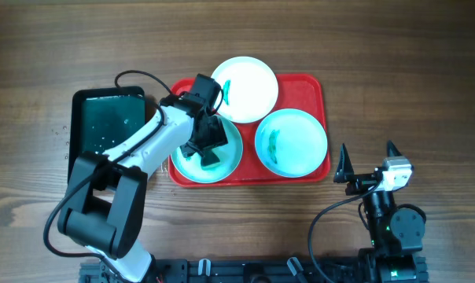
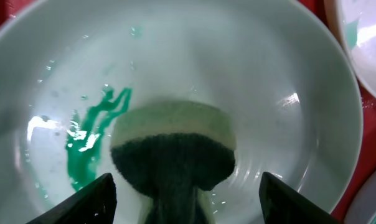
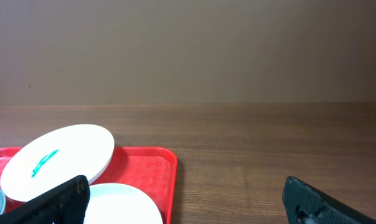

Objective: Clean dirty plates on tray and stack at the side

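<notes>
The red tray (image 1: 316, 86) holds three plates. The white plate (image 1: 245, 88) at the back has a small green smear. The right aqua plate (image 1: 291, 141) has a green smear left of its centre. My left gripper (image 1: 206, 149) is down in the left aqua plate (image 1: 230, 161). In the left wrist view the open fingers (image 2: 185, 202) straddle a dark-topped sponge (image 2: 172, 155) that rests on this plate (image 2: 238, 74), beside a green smear (image 2: 91, 137); gaps show on both sides. My right gripper (image 1: 367, 161) is open and empty, above the table right of the tray.
A dark green-black tray (image 1: 108, 126) with water drops lies left of the red tray. The right wrist view shows the white plate (image 3: 57, 162), an aqua plate (image 3: 122, 205), the red tray's corner (image 3: 150, 165) and bare wood to the right.
</notes>
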